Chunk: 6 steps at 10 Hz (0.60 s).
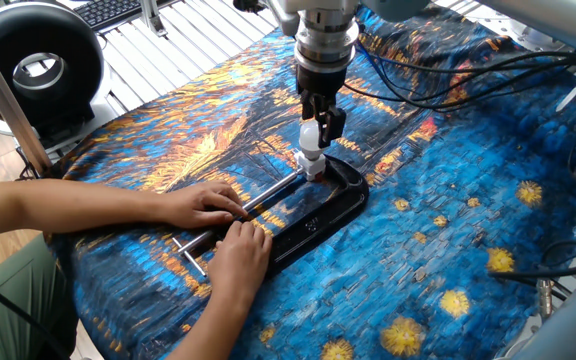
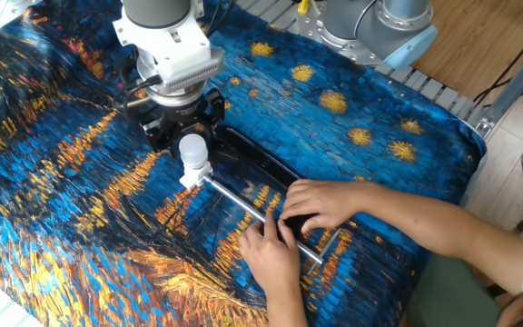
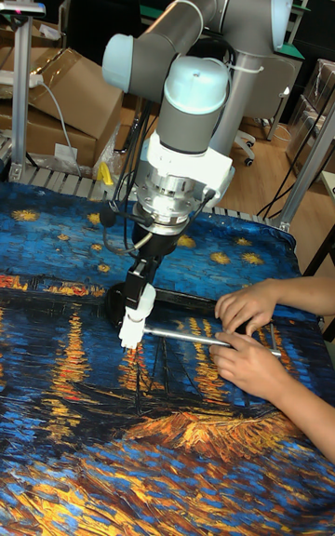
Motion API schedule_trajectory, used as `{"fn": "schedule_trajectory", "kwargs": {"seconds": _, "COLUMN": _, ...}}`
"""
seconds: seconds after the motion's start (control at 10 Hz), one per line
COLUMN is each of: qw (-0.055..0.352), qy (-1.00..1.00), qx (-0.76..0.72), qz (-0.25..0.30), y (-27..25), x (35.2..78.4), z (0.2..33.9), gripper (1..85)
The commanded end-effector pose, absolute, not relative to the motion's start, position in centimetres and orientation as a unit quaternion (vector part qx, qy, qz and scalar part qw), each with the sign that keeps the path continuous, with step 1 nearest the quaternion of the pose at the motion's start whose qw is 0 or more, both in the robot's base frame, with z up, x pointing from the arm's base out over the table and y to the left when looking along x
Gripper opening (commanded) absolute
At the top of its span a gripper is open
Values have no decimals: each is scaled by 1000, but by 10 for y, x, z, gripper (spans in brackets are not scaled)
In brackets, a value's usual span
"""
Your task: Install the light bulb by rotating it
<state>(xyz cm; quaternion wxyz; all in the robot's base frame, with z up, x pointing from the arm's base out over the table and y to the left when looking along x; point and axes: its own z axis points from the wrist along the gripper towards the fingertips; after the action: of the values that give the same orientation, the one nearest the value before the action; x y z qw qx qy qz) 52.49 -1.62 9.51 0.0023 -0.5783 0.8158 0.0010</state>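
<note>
1. The light bulb [image 1: 311,137] stands upright on the white socket base [image 1: 314,167], which sits at one end of the black C-clamp [image 1: 313,222] on the painted blue-and-orange cloth [image 1: 448,200].
2. The gripper [image 1: 320,120] hangs straight down over the bulb, its black fingers [image 1: 334,122] on either side of the globe. In the one fixed view they look closed on the glass, but the other fixed view shows the globe in front of the fingers, so I cannot tell whether they truly grip it or only bracket it.
3. A person's two hands steady the clamp — one hand [image 1: 204,205] rests on the steel screw rod [image 1: 273,195], the other hand [image 1: 240,250] presses the clamp frame near the T-handle [image 1: 187,256].
4. Progress, as a judgement: the bulb is already placed in the socket and stands straight, so locating it is done. How deep the threads are engaged cannot be read — the neck is too small in every view.
5. What is left appears to be the turning itself: rotating the globe about its upright axis until it seats, then letting go and lifting clear.
6. The tall fixed view shows the wrist directly above the bulb, well lined up for such a twist.
</note>
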Motion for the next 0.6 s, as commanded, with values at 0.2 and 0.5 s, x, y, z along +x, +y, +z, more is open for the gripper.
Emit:
{"fn": "schedule_trajectory", "kwargs": {"seconds": 0.2, "qw": 15, "qy": 813, "qx": -582, "qz": -1, "y": -13, "x": 531, "z": 94, "gripper": 633}}
{"fn": "schedule_trajectory", "kwargs": {"seconds": 0.5, "qw": 19, "qy": 813, "qx": -582, "qz": -7, "y": -14, "x": 534, "z": 94, "gripper": 560}}
